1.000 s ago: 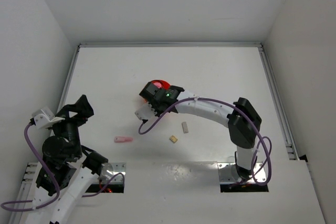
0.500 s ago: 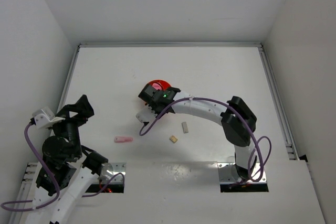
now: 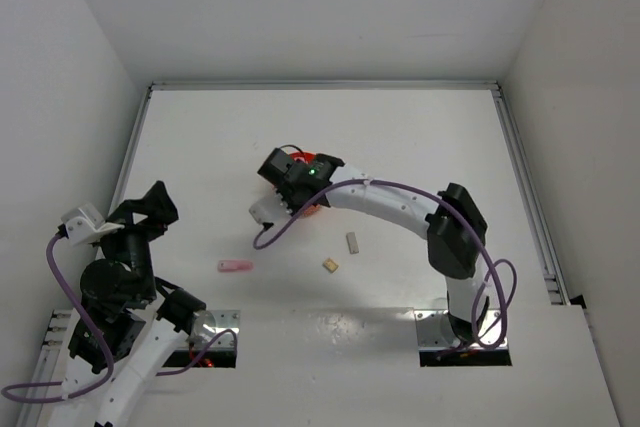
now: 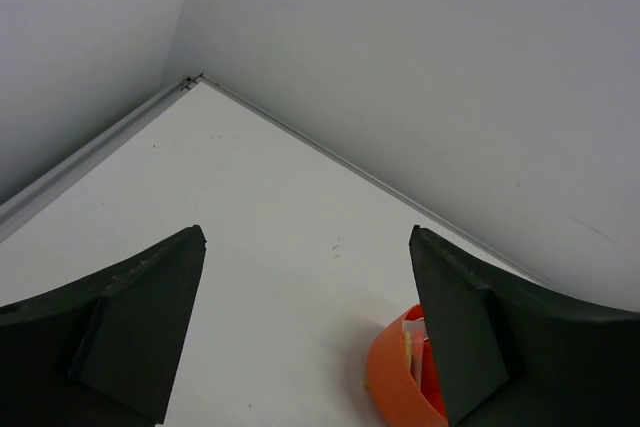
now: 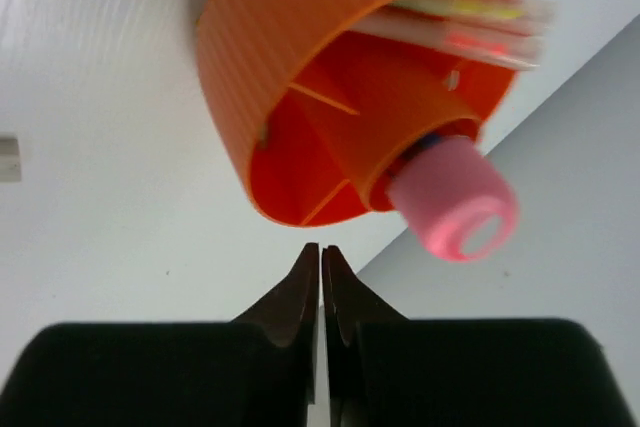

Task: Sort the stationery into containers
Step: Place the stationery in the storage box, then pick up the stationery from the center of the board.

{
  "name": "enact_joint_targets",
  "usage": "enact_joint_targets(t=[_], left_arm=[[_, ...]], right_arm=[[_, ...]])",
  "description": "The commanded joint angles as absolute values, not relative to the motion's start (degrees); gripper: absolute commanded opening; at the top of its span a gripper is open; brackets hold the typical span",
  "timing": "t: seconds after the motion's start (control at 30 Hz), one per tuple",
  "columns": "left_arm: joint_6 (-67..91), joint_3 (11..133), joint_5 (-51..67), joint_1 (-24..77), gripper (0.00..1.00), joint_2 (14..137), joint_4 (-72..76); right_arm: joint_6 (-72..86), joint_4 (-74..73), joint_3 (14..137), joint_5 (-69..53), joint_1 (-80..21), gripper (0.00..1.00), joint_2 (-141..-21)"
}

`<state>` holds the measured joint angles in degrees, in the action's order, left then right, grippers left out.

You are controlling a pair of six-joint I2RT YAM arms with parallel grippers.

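Orange tub (image 5: pixel 240 57) sits just beyond the closed right fingers (image 5: pixel 295 309).

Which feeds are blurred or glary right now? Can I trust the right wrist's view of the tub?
Right wrist: tub rim fairly sharp, sticks at its top smeared, pink capsule soft. Top external: sheen on the table between the bases, light otherwise even. Left wrist: sharp, no glare.

Bright, diffuse overhead light washes the white table (image 3: pixel 400 137); shadows under the arms are soft and faint. A sheen glares along its near edge. Close up at the right wrist, the pink capsule (image 5: pixel 455 202) and sticks (image 5: pixel 480 22) in the orange tub (image 5: pixel 290 57) blur.
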<state>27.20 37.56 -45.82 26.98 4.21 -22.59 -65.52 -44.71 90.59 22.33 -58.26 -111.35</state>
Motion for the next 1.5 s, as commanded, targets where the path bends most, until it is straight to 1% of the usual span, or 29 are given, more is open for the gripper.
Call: enact_joint_targets(t=[0.0, 0.03, 0.07, 0.1, 0.13, 0.17, 0.2, 0.23, 0.27, 0.33, 0.37, 0.4, 0.43, 0.47, 0.53, 0.6, 0.77, 1.07, 1.47], left_arm=[[26.37, 37.44, -45.26, 26.72, 0.88, 3.69, -20.22], [26.37, 37.44, -45.26, 26.72, 0.81, 3.69, -20.21], [26.37, 37.44, -45.26, 26.72, 0.59, 3.69, -20.21], [26.37, 37.44, -45.87, 26.72, 0.44, 3.69, -20.21], [26.37, 37.44, -46.4, 26.72, 0.3, 3.69, -20.21], [26.89, 37.44, -46.41, 26.72, 0.16, 3.69, -20.21], [26.89, 37.44, -46.93, 26.72, 0.14, 3.69, -20.21], [26.89, 37.44, -46.93, 26.72, 0.14, 3.69, -20.21], [27.42, 37.44, -47.46, 26.72, 0.24, 3.69, -20.74], [27.42, 37.44, -47.46, 26.72, 0.51, 3.69, -20.74], [27.42, 37.44, -47.46, 26.72, 0.7, 3.69, -20.74], [27.42, 37.44, -47.98, 26.72, 0.76, 3.69, -20.74], [27.42, 37.44, -47.99, 26.72, 0.79, 3.17, -20.74], [27.42, 37.44, -47.99, 26.72, 0.82, 3.16, -20.74], [27.42, 37.44, -47.38, 26.72, 0.82, 3.16, -20.74], [27.42, 37.44, -47.37, 26.72, 0.82, 3.16, -20.74], [27.42, 37.44, -46.85, 26.72, 0.83, 3.16, -20.74], [26.89, 37.44, -46.32, 26.72, 0.83, 3.16, -20.74], [26.89, 37.44, -45.79, 26.72, 0.83, 3.16, -20.21]], right_arm=[[-56.01, -50.16, 105.66, 11.47, -59.5, 0.0, -111.86], [-49.72, -52.01, 108.95, 7.08, -59.5, 0.0, -113.1], [-46.96, -55.25, 111.86, -2.19, -59.5, 0.02, -114.59], [-44.41, -56.59, 116.67, -6.98, -59.5, 0.13, -116.09], [-39.08, -57.3, 118.55, -11.56, -59.5, 0.28, -119.32], [-36.94, -57.83, 120.04, -20.48, -59.5, 0.5, -121.1], [-35.44, -58.96, 122.76, -24.48, -59.5, 0.56, -122.77], [-32.46, -58.97, 124.0, -31.31, -59.5, 0.59, -126.44], [-31.13, -58.97, 126.88, -33.9, -59.5, 0.62, -128.3], [-30.15, -60.29, 130.15, -37.94, -59.5, 0.62, -131.91], [-30.15, -60.29, 132.08, -38.66, -60.11, 0.62, -134.45], [-30.15, -58.64, 132.1, -38.67, -60.12, 0.62, -134.99], [-30.15, -57.14, 132.1, -38.15, -60.73, 0.63, -135.0], [-29.45, -55.3, 129.58, -38.14, -60.73, 0.63, -135.0], [-28.65, -50.81, 127.28, -37.53, -61.25, 0.63, -135.0], [-28.65, -50.1, 125.95, -36.91, -61.26, 0.64, -135.0], [-26.37, -46.23, 125.95, -32.18, -63.19, 0.63, -137.72], [-23.73, -38.42, 123.93, -19.7, -66.8, 0.6, -140.27], [-21.97, -36.12, 123.22, -16.27, -68.99, 0.6, -143.78]])
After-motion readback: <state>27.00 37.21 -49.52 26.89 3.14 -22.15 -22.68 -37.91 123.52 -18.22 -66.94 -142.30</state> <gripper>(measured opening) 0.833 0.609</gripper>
